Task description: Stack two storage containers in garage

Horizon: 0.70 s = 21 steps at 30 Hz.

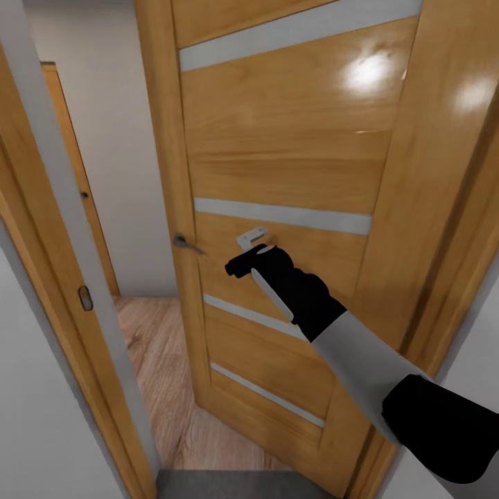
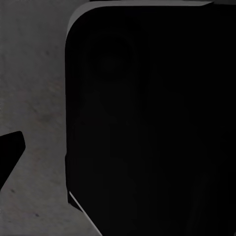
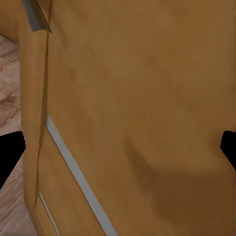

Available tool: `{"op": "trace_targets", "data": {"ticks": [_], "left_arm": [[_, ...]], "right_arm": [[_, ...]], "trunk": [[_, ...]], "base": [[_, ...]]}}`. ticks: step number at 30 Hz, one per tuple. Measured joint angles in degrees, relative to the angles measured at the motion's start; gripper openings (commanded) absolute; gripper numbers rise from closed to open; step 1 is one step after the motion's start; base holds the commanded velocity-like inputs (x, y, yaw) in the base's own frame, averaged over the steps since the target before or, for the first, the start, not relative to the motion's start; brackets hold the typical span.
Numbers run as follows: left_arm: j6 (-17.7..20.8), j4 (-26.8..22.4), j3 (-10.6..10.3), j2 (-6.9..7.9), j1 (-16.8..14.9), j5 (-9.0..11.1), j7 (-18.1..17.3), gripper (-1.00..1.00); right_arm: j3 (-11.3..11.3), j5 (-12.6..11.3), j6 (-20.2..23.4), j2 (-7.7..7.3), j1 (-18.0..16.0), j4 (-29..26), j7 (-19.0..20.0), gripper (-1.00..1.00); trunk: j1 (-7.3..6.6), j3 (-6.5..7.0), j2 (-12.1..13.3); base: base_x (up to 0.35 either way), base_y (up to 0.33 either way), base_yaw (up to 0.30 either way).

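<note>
Head view has our right gripper [image 1: 244, 255] reaching up against the orange-wood door [image 1: 291, 159], close to the pale slit [image 1: 281, 216] at mid height and just beside the metal handle [image 1: 184, 242] on the door's edge. Whether it touches the panel we cannot tell. In our right wrist view the fingertips [image 3: 10, 155] sit at opposite edges of the picture, spread wide apart with nothing between them, and the door's wood [image 3: 137, 98] lies straight ahead. The door stands ajar; through the gap we see light wood-plank flooring [image 1: 163, 374] and a white wall [image 1: 121, 152] beyond. A strip of grey concrete floor [image 1: 229, 484] shows at our feet. In our left wrist view one dark fingertip [image 2: 10, 152] shows over mottled grey floor [image 2: 34, 98], beside a large black body [image 2: 152, 123]; we cannot tell how that gripper's fingers stand.
</note>
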Motion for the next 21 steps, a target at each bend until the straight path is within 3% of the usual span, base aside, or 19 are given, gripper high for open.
{"op": "trace_targets", "data": {"ticks": [5,7,17,21], "left_arm": [[0.1,0.0,0.0,0.00,0.0,0.0,0.0,1.00],[0.1,0.0,0.0,0.00,0.0,0.0,0.0,1.00],[0.1,0.0,0.0,0.00,0.0,0.0,0.0,1.00],[0.1,0.0,0.0,0.00,0.0,0.0,0.0,1.00]], "right_arm": [[0.0,0.0,0.0,0.00,0.0,0.1,0.0,1.00],[0.1,-2.0,-0.2,0.00,0.0,0.1,0.2,1.00],[0.3,-0.8,-0.7,0.00,0.0,3.1,-0.2,1.00],[0.4,-1.4,-0.8,0.00,0.0,3.7,-0.6,1.00]], "trunk": [[-0.02,0.00,0.0],[-0.03,0.00,0.0],[-0.03,0.00,0.0],[-0.03,0.00,0.0]], "base": [[0.266,0.000,0.000],[0.316,0.000,0.000],[0.320,0.000,0.000],[0.321,0.000,0.000]]}}
